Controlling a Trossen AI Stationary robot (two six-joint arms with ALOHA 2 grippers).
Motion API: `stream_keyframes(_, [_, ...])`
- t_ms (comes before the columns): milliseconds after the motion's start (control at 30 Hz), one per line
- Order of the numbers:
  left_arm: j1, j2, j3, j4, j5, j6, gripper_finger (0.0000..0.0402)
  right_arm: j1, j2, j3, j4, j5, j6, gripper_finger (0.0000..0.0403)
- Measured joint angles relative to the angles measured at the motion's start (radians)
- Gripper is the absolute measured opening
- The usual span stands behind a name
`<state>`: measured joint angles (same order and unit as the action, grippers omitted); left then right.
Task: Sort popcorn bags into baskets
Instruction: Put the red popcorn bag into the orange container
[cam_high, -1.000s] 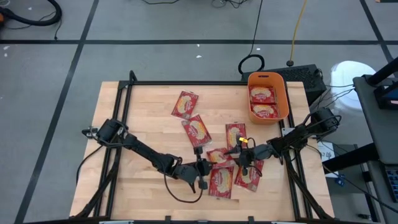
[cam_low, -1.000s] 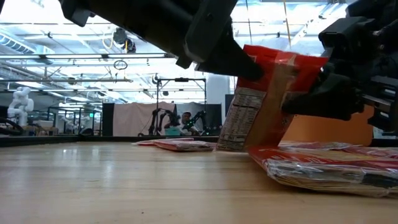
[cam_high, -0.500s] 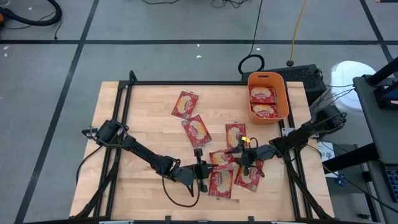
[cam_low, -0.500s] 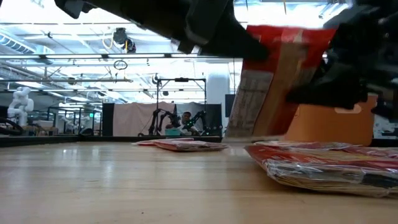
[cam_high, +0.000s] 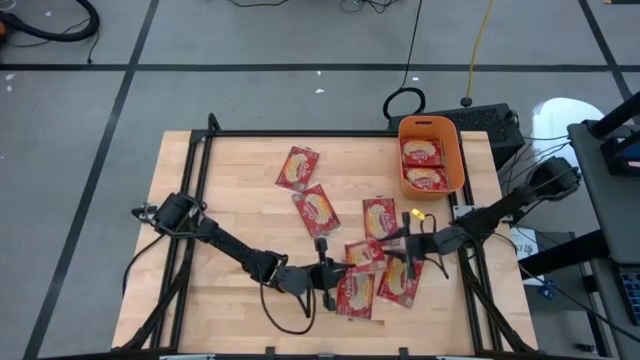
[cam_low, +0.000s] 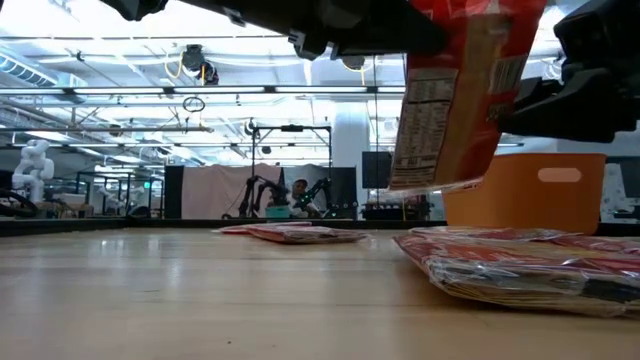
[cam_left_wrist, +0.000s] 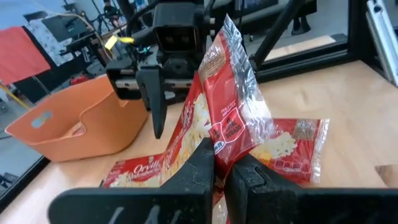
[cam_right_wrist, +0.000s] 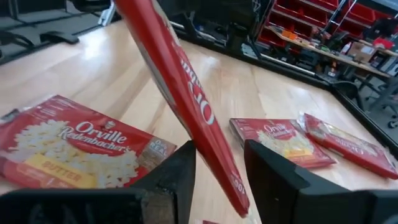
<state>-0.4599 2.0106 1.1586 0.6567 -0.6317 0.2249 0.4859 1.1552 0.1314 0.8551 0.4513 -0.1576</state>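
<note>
My left gripper is shut on one red popcorn bag, which stands steeply on edge above the table's near middle. My right gripper faces it from the right, open, with one finger on each side of the bag's thin edge. The orange basket stands at the far right with two bags lying flat inside it. Several more bags lie flat on the wood. My left gripper pinches the bag between its two fingers at one edge. The fingers come about level from the table's left. The bag is lifted clear and steeply tilted, and its lower end hangs above the table. My right gripper: I cannot tell whether it touches the bag.
Loose bags lie under and around both grippers, and two lie farther off toward the far left. The table's outer left strip is bare wood. A black frame rail runs along the table's edges.
My left gripper has risen a little and tipped upward. The bag, whose lower end stood on the table, now hangs clear of it. My right gripper has drawn back toward the table's right edge and risen. Its fingers keep the same gap.
</note>
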Motion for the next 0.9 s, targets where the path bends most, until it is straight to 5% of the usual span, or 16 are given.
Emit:
stream_keyframes(300, [0.014, -0.001, 0.0, 0.054, 0.039, 0.022, 0.0014, 0.01, 0.007, 0.007, 0.105, -0.012, -0.011, 0.0176])
stream_keyframes(500, [0.016, -0.001, 0.0, 0.067, 0.056, 0.033, 0.0017, 0.017, 0.007, 0.036, 0.098, -0.114, -0.093, 0.0196])
stream_keyframes(900, [0.024, -0.001, 0.0, 0.116, 0.053, 0.055, 0.002, 0.017, 0.007, 0.095, -0.019, -0.112, -0.113, 0.01])
